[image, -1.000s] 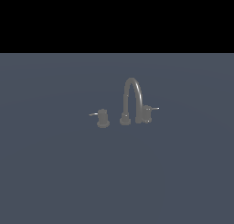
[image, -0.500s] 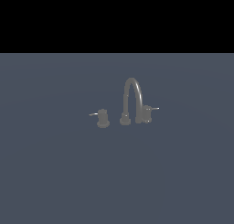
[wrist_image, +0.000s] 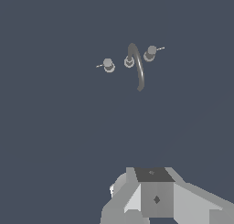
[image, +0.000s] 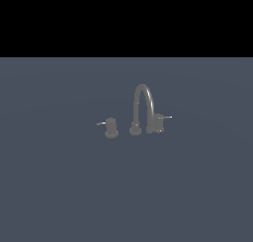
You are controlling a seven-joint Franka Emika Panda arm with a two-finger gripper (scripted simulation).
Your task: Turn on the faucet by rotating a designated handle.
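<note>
Faucet [image: 142, 107] spout between two knobs, the handle [image: 159, 123] at the exterior view's right.

The counter [image: 64, 186] is a flat, plain blue-grey surface. Directly on it stands the faucet [image: 142, 107] with its arched spout. The handle [image: 159, 122] is just beside the spout at 3 o'clock, and the twin knob [image: 111, 128] stands apart at 9 o'clock.

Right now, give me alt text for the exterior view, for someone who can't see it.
A small dull-grey faucet with a tall arched spout stands on a plain blue-grey surface. The handle, lever pointing to the exterior view's right, sits beside the spout; a twin knob stands apart on the left. No arm shows.
</note>
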